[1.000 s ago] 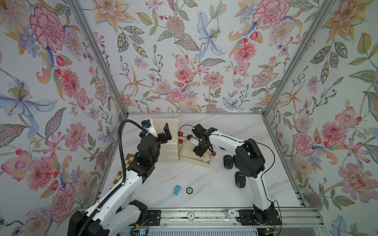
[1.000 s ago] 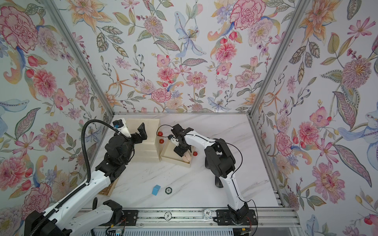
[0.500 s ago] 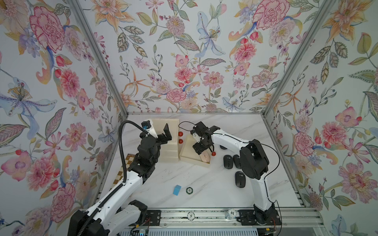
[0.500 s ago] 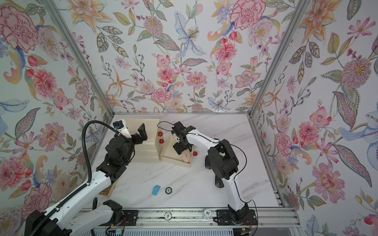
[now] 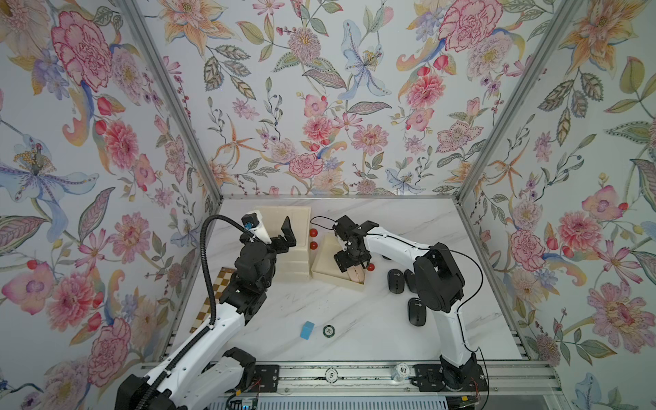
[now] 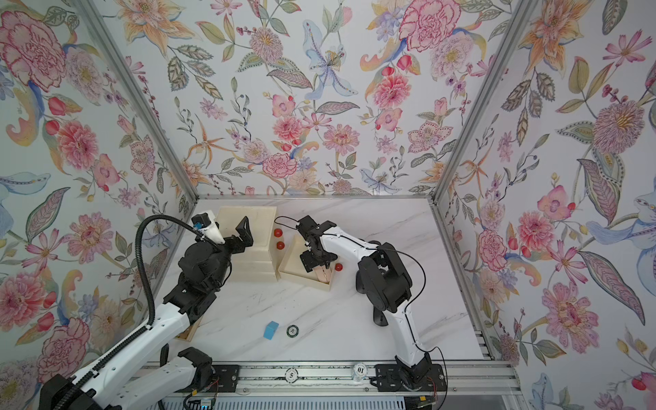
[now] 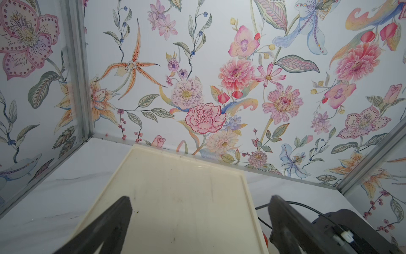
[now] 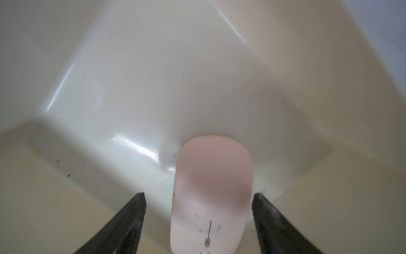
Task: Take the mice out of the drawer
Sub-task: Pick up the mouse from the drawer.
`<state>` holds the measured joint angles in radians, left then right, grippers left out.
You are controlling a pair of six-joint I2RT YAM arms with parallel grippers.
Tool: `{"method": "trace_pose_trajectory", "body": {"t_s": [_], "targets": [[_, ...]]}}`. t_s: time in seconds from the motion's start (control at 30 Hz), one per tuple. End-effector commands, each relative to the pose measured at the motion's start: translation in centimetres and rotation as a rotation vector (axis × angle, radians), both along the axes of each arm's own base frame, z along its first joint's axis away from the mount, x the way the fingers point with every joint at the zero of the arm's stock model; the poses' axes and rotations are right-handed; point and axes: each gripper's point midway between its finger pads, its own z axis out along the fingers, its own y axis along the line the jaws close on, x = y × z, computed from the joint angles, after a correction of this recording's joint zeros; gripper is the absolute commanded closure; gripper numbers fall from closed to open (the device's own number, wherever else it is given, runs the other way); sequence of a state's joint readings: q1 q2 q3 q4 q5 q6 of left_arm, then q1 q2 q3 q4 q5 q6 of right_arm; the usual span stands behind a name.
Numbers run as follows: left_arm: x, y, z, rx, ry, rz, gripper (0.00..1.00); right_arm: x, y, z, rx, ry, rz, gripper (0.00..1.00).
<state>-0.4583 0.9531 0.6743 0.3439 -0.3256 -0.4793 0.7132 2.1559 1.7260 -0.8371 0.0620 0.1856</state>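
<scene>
My left gripper [image 5: 272, 230] hangs spread above the cabinet [image 5: 301, 217]. In the drawer [image 5: 323, 261] my right gripper [image 8: 198, 198] stands spread astride the pink mouse [image 8: 212, 187], not pinching it. Black mice [image 5: 394, 281] lie on the table [image 5: 355, 319] beyond.

Open cream drawer [image 6: 289, 263], right end effector [image 6: 318, 268] low inside, above pink mouse [image 6: 324, 275]
</scene>
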Motion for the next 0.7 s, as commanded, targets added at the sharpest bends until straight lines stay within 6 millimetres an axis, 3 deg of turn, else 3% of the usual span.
{"method": "trace_pose_trajectory", "body": {"t_s": [0.0,0.2,0.4,0.53,0.67], "targets": [[-0.3,0.5,0.3,-0.005,-0.023,0.010,0.00,-1.0,-1.1,-2.0,-0.063,0.053,-0.021,0.21],[-0.3,0.4,0.3,-0.005,-0.024,0.008,0.00,-1.0,-1.1,-3.5,-0.090,0.071,-0.006,0.28],[-0.4,0.4,0.3,-0.012,-0.024,0.007,0.00,-0.9,-0.7,-3.0,-0.090,0.047,0.029,0.45],[-0.4,0.4,0.3,-0.014,-0.024,0.004,0.00,-0.4,0.2,-1.0,-0.048,0.000,0.035,0.53],[-0.4,0.4,0.4,-0.016,-0.027,0.002,0.00,0.3,0.8,2.9,0.018,-0.078,0.020,0.56]]}}
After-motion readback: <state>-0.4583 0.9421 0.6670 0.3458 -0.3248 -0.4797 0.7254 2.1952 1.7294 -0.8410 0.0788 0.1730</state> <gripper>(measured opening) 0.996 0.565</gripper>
